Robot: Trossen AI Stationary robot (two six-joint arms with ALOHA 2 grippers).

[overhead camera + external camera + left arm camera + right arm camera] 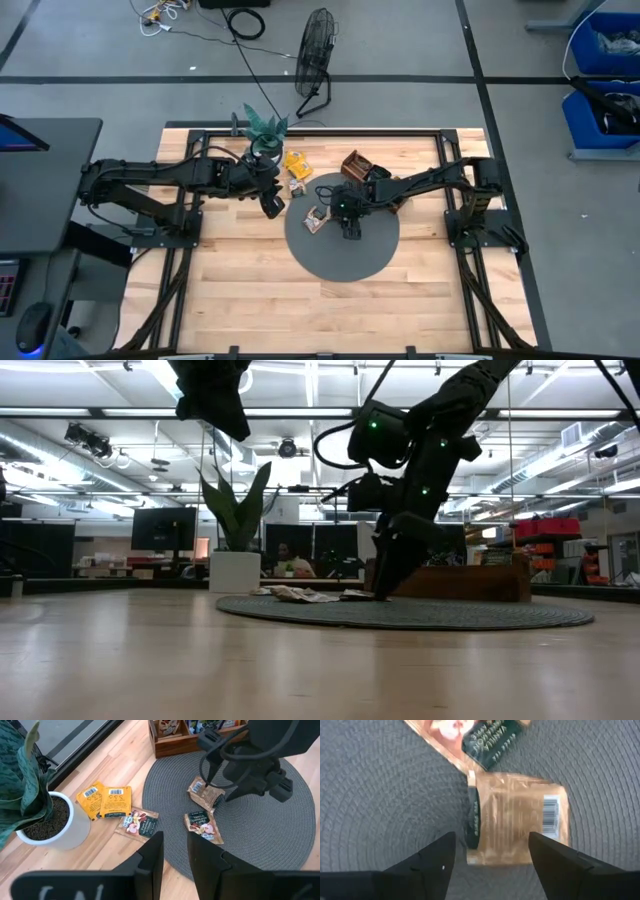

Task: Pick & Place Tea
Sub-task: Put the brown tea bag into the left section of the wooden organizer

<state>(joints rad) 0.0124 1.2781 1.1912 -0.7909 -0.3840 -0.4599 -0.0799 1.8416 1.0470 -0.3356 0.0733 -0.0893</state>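
On the round grey mat [340,255] lies a brown tea packet with a barcode [520,815], also seen in the left wrist view [206,795]. My right gripper [491,837] stands open low over it, pointing steeply down, one finger at each side. A second brown packet [202,826] lies flat on the mat close by. A third [137,822] and two yellow packets [105,801] lie on the wood beside the mat. My left gripper [272,207] hangs above the table near the plant, slightly open, with nothing between its fingers. My right gripper's open fingers straddle the barcode packet from above, one fingertip [447,845] at its dark-labelled edge and the other [540,847] over its barcode side. The packet lies flat on the mat. Whether the tips touch it, I cannot tell.
A brown wooden compartment tray [358,165] stands at the mat's far edge, close behind my right gripper. A potted green plant [262,130] in a white pot [75,827] stands at the far side, left of the yellow packets. The near half of the table shows bare wood [330,310].
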